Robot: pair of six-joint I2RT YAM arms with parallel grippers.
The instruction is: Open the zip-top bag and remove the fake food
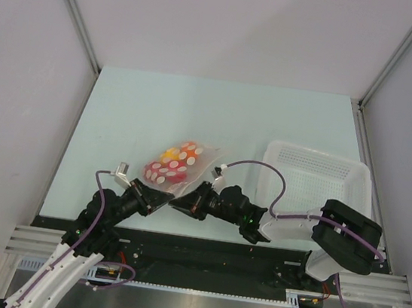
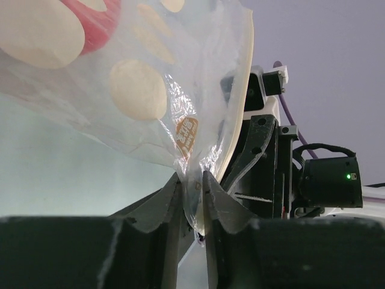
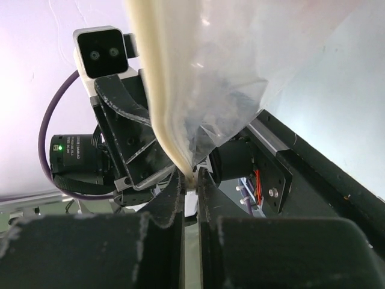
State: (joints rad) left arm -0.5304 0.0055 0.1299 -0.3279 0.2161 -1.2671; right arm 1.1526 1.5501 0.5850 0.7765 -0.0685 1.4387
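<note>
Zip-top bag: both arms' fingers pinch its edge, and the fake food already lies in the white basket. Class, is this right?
Not quite. The right fingers do pinch the zip-top bag and the left fingers are still closing on it, but the fake food is inside the bag, not in the white basket; the top external view shows it.

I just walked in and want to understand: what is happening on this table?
The right robot arm holds the zip-top bag while the left closes on it. The right jaws are shut on its near edge, the left jaws still closing close beside them. The fake food is still inside. A white basket stands to the right.
</note>
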